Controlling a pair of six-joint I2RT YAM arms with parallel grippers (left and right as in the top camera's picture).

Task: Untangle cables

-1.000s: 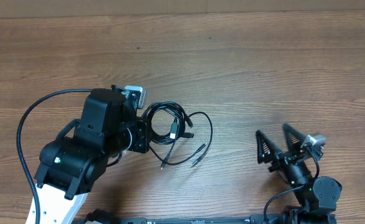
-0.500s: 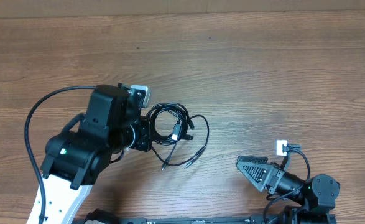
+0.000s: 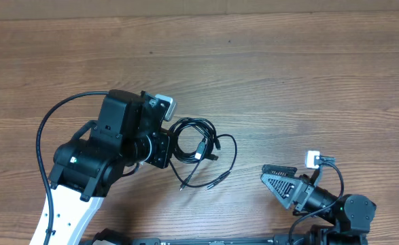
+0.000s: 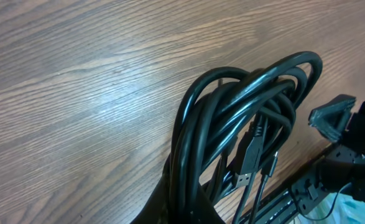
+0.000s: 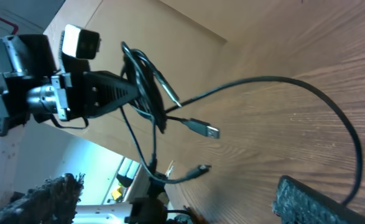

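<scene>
Holding the black cable bundle [image 3: 194,138] clamped near the table [image 3: 287,75] centre, the left end effector [image 3: 165,147] has carried it a little to the right. The right end effector [image 3: 266,174], fingers wide apart, has swung round to face the loose USB plugs [image 5: 206,129]; pulling one free seems next.

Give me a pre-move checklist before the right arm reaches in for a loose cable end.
1. Left gripper clamped on the cable bundle: ok.
2. Right gripper open and empty: ok.
3. Loose USB plug in the right wrist view: ok.
4. Table between right gripper and bundle free of other things: ok.
5. Coils separated: not ok, the loops overlap tightly.
6. Which strand each plug belongs to: cannot tell.
</scene>
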